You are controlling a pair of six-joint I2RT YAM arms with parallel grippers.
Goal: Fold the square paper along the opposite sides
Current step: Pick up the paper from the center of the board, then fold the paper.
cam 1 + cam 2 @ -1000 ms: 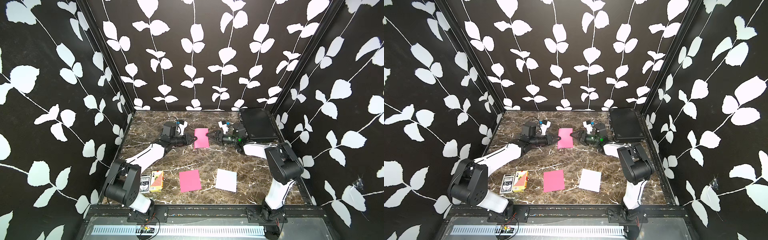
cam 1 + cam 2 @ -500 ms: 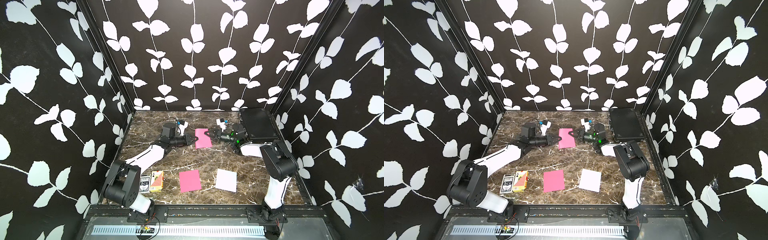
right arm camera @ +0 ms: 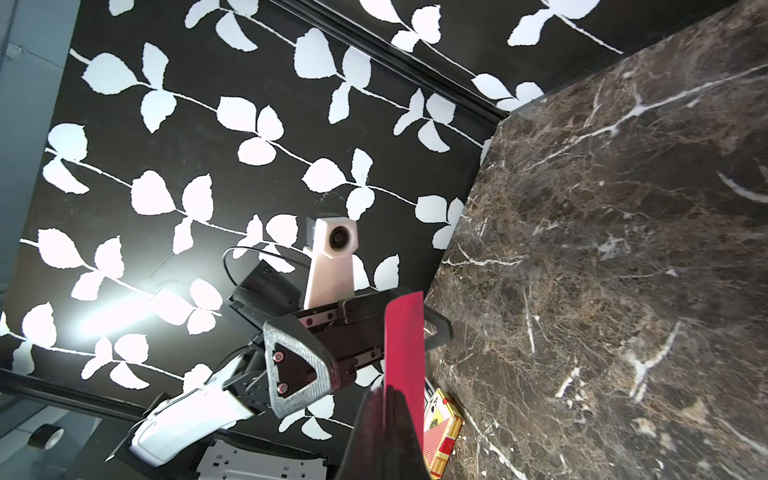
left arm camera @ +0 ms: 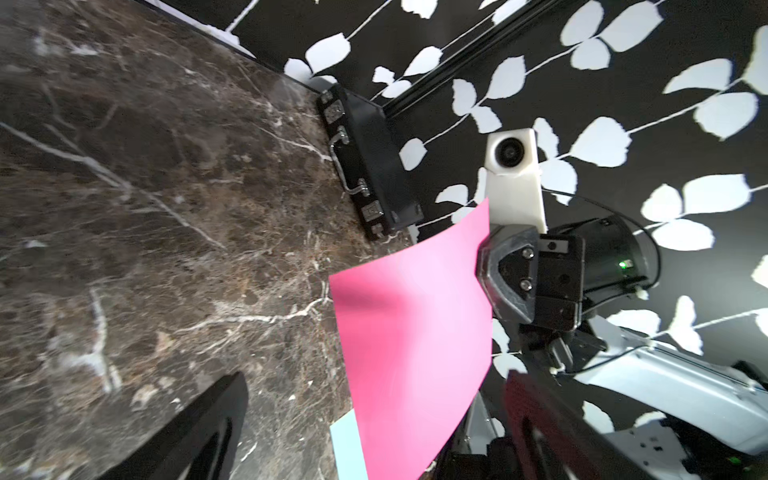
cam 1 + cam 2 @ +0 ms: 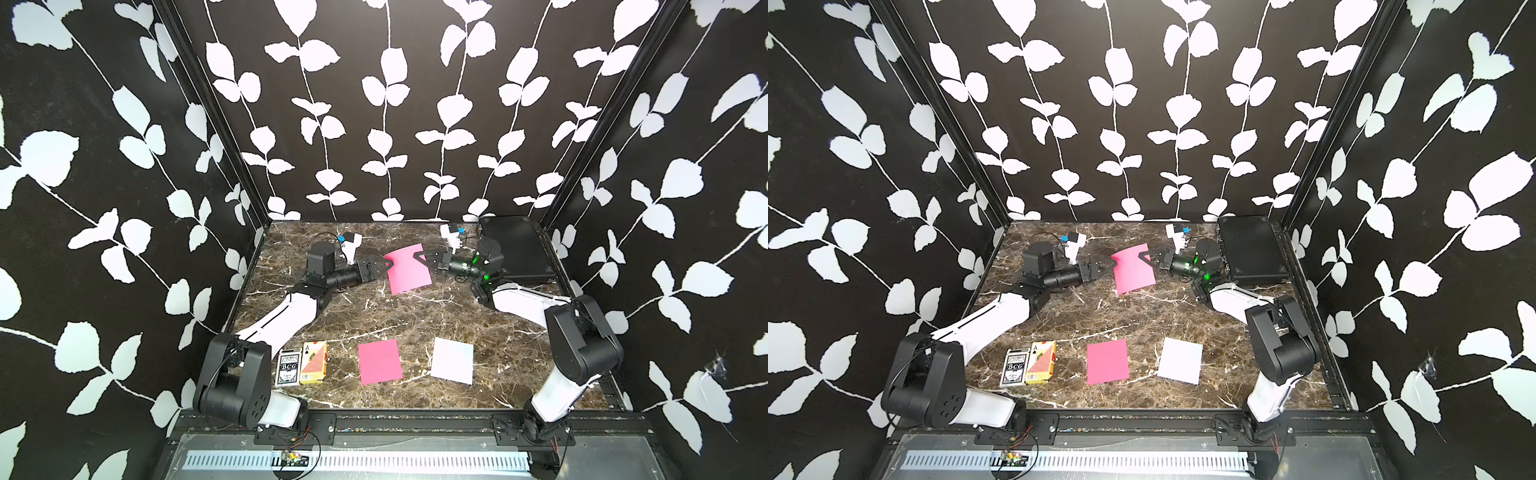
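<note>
Paper (image 5: 407, 270), pink, lifted and curled above marble table (image 5: 374, 316), just below centre in both top views. Right edge pinched in right gripper (image 5: 419, 256), jaws closed on it. Left edge between wide-spread jaws of left gripper (image 5: 387, 263), not clamped.

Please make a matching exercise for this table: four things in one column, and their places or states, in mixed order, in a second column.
Things
1. raised pink paper
2. flat pink paper
3. white paper
4. black case

Places or states
A. in the far right corner
B. flat at the front, beside the card packs
C. pinched in the right gripper
D. flat at the front, nearer the right arm

Pairs: 1-C, 2-B, 3-D, 4-A
</note>
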